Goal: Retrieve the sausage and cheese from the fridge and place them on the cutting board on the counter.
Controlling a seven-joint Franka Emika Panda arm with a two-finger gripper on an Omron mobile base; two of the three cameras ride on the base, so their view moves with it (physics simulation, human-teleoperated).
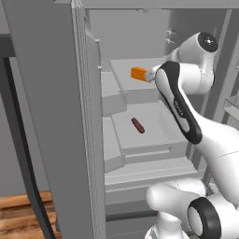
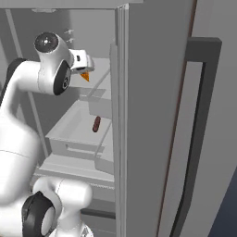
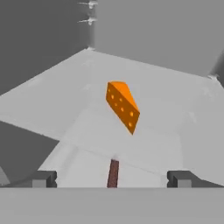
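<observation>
Hand view: the tool (image 3: 113,178), fingers spread wide and empty, faces the cheese (image 3: 123,106), which lies straight ahead on the upper fridge shelf (image 3: 183,113), between the fingertip lines; the sausage (image 3: 113,173) lies below on the lower shelf.

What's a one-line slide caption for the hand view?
Open gripper faces the cheese on the upper fridge shelf, with the sausage on the shelf below.

Upper fridge shelf (image 1: 122,70): pale grey; bears the cheese (image 3: 122,105), an orange wedge lying straight ahead of the pincer.
Lower fridge shelf (image 1: 158,130): pale grey; bears the sausage (image 1: 137,125), below the pincer, apart from the cheese.
</observation>
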